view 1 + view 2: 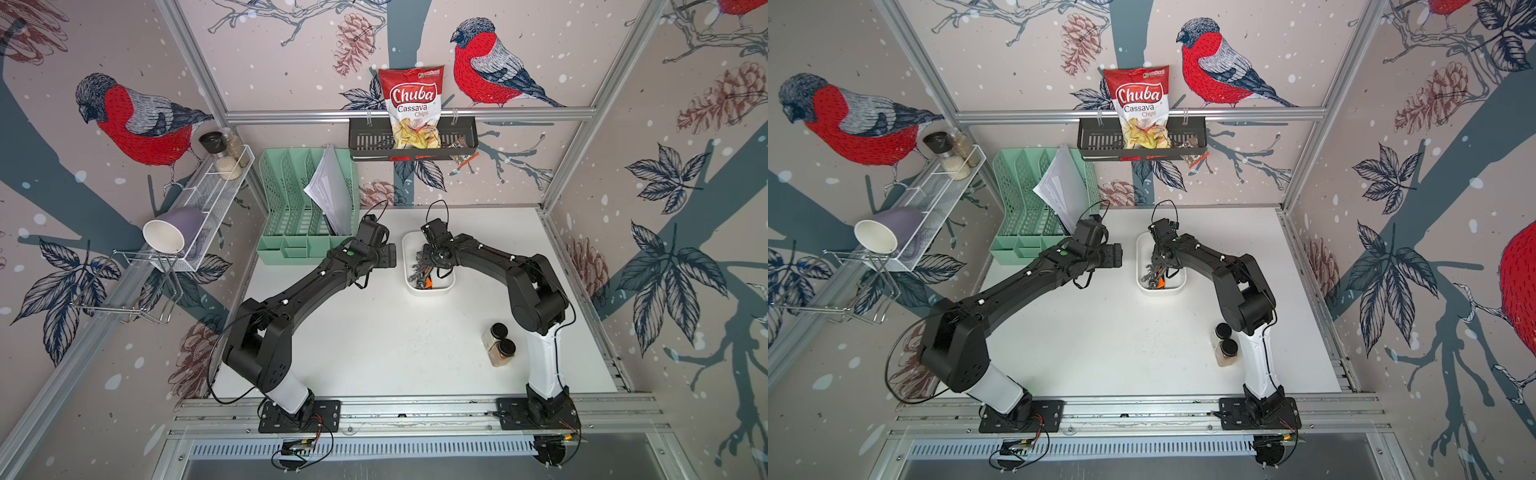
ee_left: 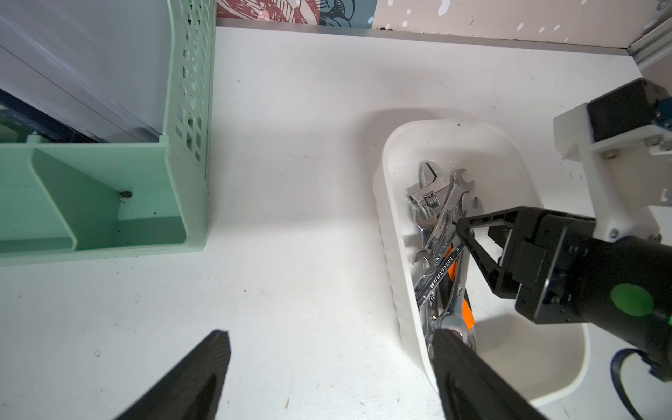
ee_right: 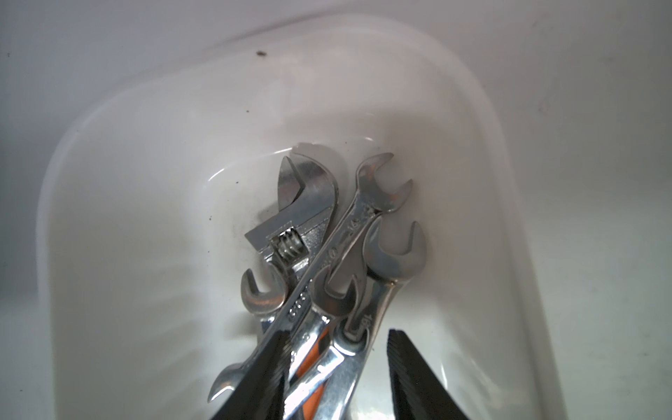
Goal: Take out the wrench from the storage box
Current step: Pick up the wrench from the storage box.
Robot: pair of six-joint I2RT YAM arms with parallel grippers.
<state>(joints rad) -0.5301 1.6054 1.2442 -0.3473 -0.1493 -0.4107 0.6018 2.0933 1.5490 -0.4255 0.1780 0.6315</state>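
Wrench pile (image 2: 442,225) lies along one storage box (image 2: 454,123) wall.

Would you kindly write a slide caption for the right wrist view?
Right gripper inside the storage box, jaws open astride the piled wrenches.

Both top views now: left arm (image 1: 307,286) and right arm (image 1: 494,253) are seen in black, with white shells (image 1: 291,395) at the bases and thin black cables (image 1: 232,399) looped. Mid-frame, a green dot (image 1: 350,252), possibly a button, is spotted. Ribbed black fingers (image 2: 189,382) are shown on the left gripper (image 2: 331,332).
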